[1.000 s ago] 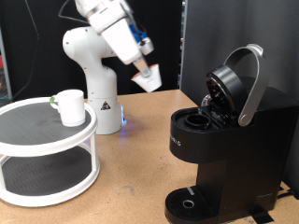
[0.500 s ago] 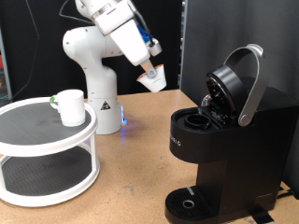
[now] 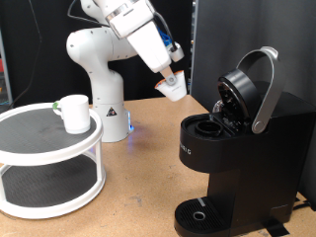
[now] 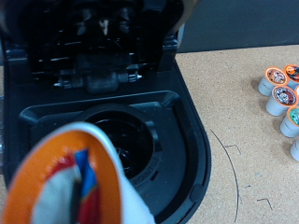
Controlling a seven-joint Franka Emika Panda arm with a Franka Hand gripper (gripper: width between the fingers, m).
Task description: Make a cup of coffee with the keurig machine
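One pod (image 3: 174,87) sits clamped in your gripper (image 3: 173,83), hanging beside the open lid of the keurig machine (image 3: 232,148). You'll see the cup (image 3: 73,112) resting on the white round shelf (image 3: 49,158).

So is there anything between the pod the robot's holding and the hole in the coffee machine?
No, just air. In the exterior view the pod in the gripper hangs apart from the keurig machine, whose lid is up.
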